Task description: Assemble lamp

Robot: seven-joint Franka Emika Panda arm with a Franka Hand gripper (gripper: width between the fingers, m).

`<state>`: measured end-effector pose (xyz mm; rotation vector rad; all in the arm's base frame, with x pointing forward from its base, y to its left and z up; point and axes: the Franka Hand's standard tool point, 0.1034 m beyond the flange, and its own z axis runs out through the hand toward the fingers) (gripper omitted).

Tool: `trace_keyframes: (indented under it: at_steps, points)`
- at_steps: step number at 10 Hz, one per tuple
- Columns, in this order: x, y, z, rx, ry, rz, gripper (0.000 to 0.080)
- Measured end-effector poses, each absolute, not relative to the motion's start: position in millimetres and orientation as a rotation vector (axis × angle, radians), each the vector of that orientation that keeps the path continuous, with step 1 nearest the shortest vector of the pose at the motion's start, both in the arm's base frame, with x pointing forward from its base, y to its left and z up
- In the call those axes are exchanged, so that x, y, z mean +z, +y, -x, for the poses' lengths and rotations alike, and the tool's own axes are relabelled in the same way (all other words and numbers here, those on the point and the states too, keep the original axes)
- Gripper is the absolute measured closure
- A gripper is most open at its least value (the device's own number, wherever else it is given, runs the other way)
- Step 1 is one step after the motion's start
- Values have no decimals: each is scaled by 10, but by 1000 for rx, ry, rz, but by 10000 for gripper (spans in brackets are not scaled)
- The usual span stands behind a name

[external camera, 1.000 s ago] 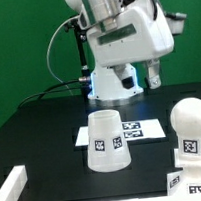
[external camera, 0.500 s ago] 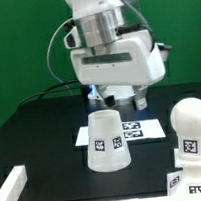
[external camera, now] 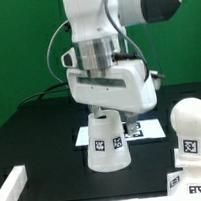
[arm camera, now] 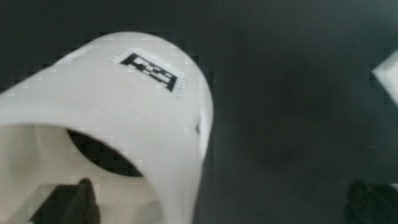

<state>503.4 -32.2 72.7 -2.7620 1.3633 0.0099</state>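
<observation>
The white cone-shaped shade (external camera: 105, 143) stands wide end down on the black table, tags facing front. My gripper (external camera: 110, 114) hangs just above and behind its narrow top, jaws open and empty. In the wrist view the shade (arm camera: 143, 110) fills the left side. One dark fingertip (arm camera: 71, 205) shows over its hollow top and the other (arm camera: 365, 200) over the black table, so the shade's wall lies between them at my gripper (arm camera: 217, 205). The round-headed bulb (external camera: 190, 127) stands on the base (external camera: 183, 177) at the exterior view's lower right.
The marker board (external camera: 144, 130) lies on the table behind the shade, partly hidden by it. A white rail (external camera: 11, 184) runs along the table's corner at the exterior view's lower left. A white edge (arm camera: 388, 75) shows at the wrist view's border.
The arm has come down and forward. The hand was high above the marker board and now sits just over the shade's top. The shade, bulb and base have not moved.
</observation>
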Motion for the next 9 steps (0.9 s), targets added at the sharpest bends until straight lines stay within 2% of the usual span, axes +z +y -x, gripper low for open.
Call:
trace_keyframes:
  at_steps: [1,3,5,6,7,8,9]
  points:
    - [631,-352,-5027,7,1368,2780,101]
    - [597,-343,-5031,-4,1365,2789,101]
    - [596,-344,-5030,-3,1365,2789,360]
    - [596,-345,-5030,-3,1365,2789,515]
    - [595,-345,-5029,-3,1365,2790,515]
    - [595,-345,-5029,-3,1365,2790,696]
    - [625,-350,-5050,-1,1353,2788,696]
